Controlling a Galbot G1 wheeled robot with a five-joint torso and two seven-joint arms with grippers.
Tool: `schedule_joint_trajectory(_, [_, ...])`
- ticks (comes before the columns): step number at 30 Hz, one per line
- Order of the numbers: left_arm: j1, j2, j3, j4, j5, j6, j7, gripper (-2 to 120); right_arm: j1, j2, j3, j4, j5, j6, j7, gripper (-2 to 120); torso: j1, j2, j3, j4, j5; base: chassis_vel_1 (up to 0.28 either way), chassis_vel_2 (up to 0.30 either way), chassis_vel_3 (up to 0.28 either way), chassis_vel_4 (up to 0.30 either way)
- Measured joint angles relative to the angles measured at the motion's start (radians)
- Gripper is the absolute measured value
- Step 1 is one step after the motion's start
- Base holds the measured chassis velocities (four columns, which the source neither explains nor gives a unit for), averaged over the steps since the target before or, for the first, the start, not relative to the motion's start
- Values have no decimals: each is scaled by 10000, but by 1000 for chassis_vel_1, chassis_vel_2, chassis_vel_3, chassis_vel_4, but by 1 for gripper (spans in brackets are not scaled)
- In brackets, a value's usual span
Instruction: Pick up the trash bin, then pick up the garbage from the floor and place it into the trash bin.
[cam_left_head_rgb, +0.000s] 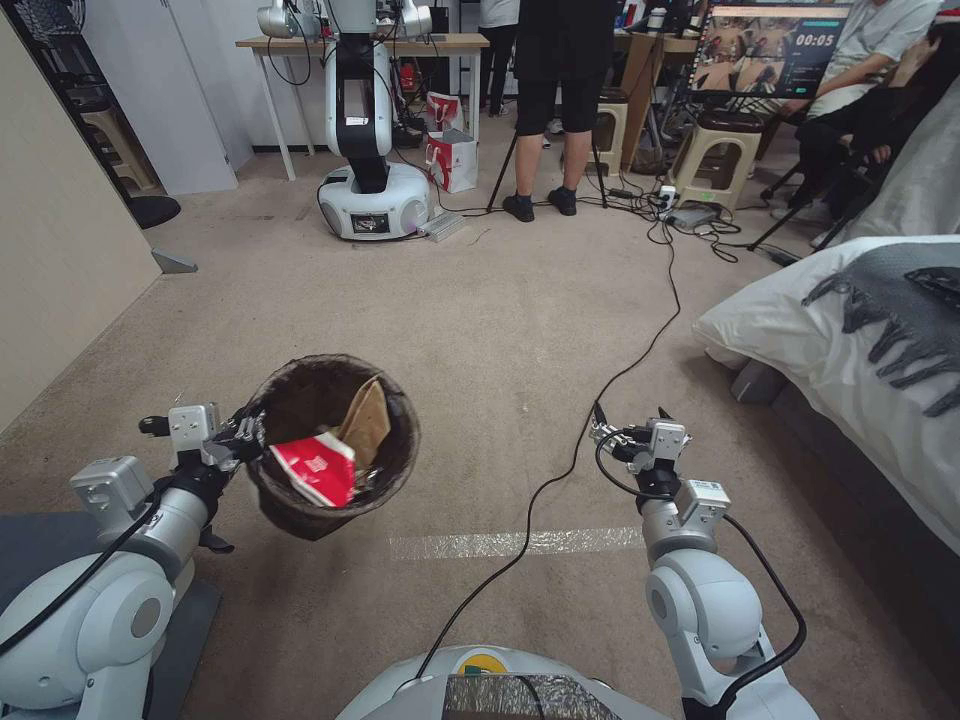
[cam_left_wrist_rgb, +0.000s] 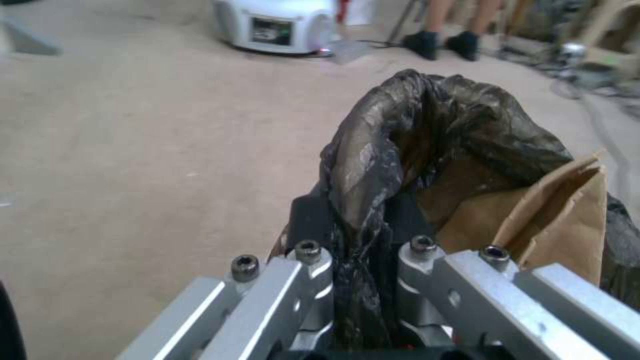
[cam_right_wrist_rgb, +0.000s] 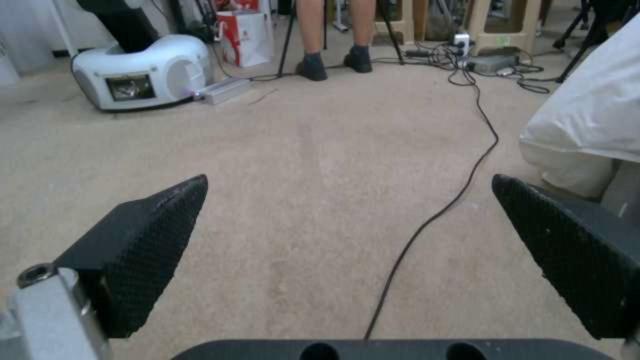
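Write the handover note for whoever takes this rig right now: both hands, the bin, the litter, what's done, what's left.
Left hand: shut on the rim and liner of the trash bin, holding it above the floor at the robot's front left.
Right hand: open, holding nothing, out over bare carpet at front right, near a black cable.
In the bin: a red packet and a tan paper piece.
Done: bin picked up, some litter already inside.
Left: no loose litter shows on the carpet ahead; check the surroundings for any remaining before finishing.
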Motion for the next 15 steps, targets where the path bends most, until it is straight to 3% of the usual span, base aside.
schedule_joint_trajectory(9, [-751, 1077, 400, 916, -2692, 0, 578, 7, 87, -16, -191, -119, -101, 41, 2, 100, 0, 0, 0, 1, -1, 0, 0, 0, 0])
schedule_joint_trajectory(10, [-751, 1077, 400, 916, -2692, 0, 578, 7, 87, -16, -191, -119, -101, 41, 2, 100, 0, 0, 0, 1, -1, 0, 0, 0, 0])
schedule_joint_trajectory(15, [-1246, 1304, 472, 1700, -4739, 0, 351, 7, 189, -51, -387, -233, -127, 42, 5, 100, 0, 0, 0, 2, -1, 0, 0, 0, 0])
